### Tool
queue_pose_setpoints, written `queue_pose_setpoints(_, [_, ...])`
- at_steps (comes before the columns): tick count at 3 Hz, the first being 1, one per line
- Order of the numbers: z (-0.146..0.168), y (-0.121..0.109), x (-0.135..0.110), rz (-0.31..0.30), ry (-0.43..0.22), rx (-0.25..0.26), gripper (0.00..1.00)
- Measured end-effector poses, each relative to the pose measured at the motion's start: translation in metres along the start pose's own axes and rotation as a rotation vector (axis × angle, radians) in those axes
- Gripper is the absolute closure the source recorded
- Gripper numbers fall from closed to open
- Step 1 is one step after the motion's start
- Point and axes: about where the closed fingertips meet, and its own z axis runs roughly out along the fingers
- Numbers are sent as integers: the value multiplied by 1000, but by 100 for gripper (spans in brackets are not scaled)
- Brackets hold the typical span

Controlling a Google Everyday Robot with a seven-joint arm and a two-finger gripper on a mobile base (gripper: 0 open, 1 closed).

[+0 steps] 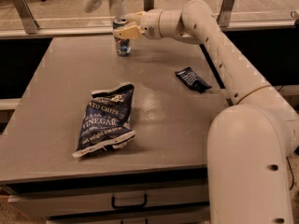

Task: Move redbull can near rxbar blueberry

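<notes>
The redbull can (123,45), slim, blue and silver, stands upright at the far edge of the grey table (51,111), left of centre. My gripper (122,26) reaches in from the right at the can's upper half. It is open, with one finger (127,32) in front of the can and the other behind its top. The can still rests on the table. The rxbar blueberry (192,79), a small flat navy wrapper, lies at the right side of the table, well right of and nearer than the can.
A large navy-and-white vinegar chip bag (106,119) lies in the middle-left of the table. My arm (219,50) spans above the table's right side, right of the bar. A rail with posts (21,6) runs behind the far edge. Drawers (128,202) sit below the front.
</notes>
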Motion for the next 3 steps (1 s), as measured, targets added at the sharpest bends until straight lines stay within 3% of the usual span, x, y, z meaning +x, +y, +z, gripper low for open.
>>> queue_pose_setpoints(1, [3, -1, -1, -19, -3, -23, 64])
queue_pose_setpoints(2, [-30, -8, -15, -21, -11, 10, 88])
queue_pose_setpoints(3, [-83, -11, -17, 9, -9, 71, 100])
